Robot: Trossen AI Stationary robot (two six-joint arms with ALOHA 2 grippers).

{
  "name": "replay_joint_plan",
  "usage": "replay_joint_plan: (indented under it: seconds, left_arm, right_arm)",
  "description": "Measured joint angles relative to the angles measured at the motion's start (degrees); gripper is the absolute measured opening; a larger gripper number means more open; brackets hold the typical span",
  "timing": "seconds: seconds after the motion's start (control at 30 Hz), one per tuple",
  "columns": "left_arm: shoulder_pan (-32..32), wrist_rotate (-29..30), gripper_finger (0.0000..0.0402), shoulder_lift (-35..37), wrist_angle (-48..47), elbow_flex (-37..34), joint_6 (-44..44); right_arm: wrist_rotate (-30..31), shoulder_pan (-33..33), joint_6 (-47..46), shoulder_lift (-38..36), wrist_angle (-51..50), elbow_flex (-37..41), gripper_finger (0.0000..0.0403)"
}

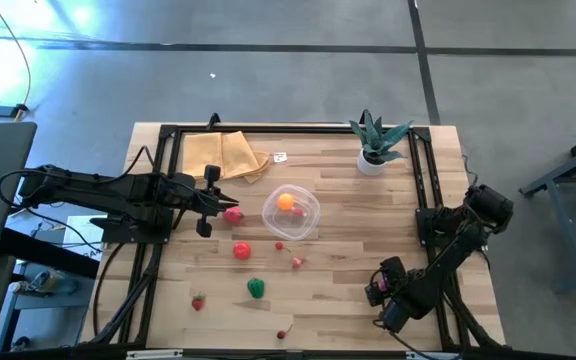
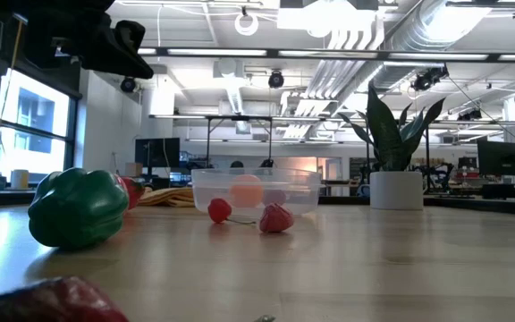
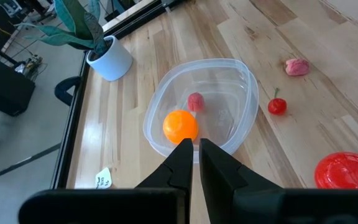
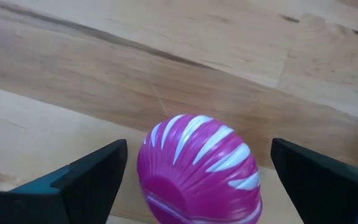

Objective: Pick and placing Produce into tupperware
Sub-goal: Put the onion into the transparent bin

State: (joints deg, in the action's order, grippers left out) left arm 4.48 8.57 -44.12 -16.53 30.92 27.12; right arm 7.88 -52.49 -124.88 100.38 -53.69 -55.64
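Right wrist view: right gripper (image 4: 197,177) jaws spread wide, purple striped piece (image 4: 197,168) between them, untouched, near the table's (image 1: 348,300) front right corner. Left gripper (image 3: 194,155) jaws pressed together, empty, just beside the tupperware (image 3: 244,87) mid-table, which holds an orange ball (image 3: 180,126).

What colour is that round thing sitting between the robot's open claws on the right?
Purple-magenta with white stripes, clearest in the right wrist view.

No text, brand or number can be read anywhere. A small white tag (image 3: 104,180) lies on the table (image 1: 368,300), its print too small to read.
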Motion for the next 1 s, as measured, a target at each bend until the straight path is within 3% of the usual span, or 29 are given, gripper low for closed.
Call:
replay_joint_plan:
  seconds: [1.0]
  left_arm:
    - [0.0, 0.0, 0.0019, 0.0, 0.0, 0.0, 0.0]
  right_arm:
    - [0.9, 0.0, -1.1, 0.0, 1.0, 0.0, 0.0259]
